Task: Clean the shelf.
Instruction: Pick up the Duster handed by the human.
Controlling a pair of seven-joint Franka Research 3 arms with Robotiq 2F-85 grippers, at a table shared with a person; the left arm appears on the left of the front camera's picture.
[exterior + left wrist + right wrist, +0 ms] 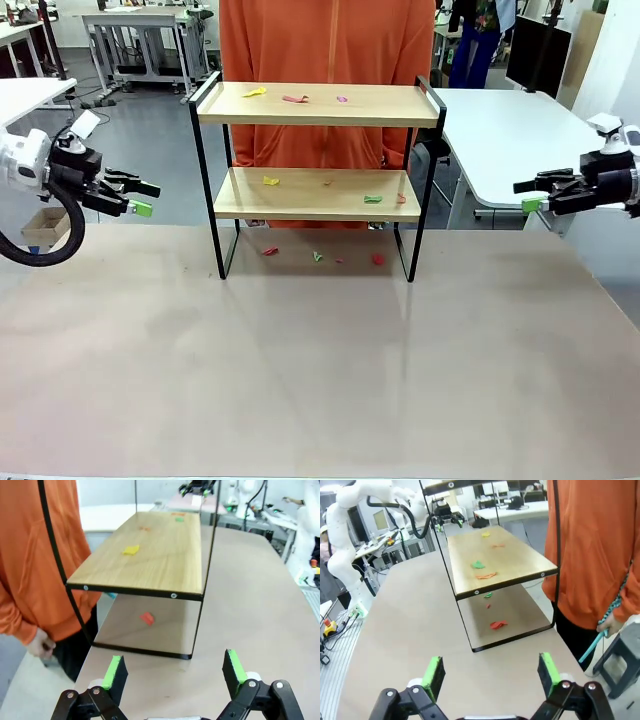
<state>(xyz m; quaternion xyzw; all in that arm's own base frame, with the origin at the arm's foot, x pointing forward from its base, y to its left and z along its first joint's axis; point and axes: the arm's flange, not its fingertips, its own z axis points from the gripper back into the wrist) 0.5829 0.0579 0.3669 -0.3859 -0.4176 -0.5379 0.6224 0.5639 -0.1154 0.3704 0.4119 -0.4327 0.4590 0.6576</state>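
Note:
The shelf [318, 104] stands at the far middle of the table, two wooden boards in a black frame. Small coloured paper scraps lie on its top board [295, 99], on its lower board [270, 181] and on the table beneath it [377, 259]. My left gripper [145, 197] hovers open off the shelf's left end, level with the lower board. My right gripper [526, 196] hovers open off the right end at the same height. In the left wrist view the open fingers [114, 672] frame the lower board [150, 555] and a yellow scrap [131, 550]. The right wrist view shows green pads [546, 672] apart before the board [495, 562].
A person in an orange top [325, 40] stands right behind the shelf, one hand low [40, 645], the other holding a teal stick [592, 647]. A white side table [510, 130] is at the right. The tabletop [320, 360] in front of the shelf is bare.

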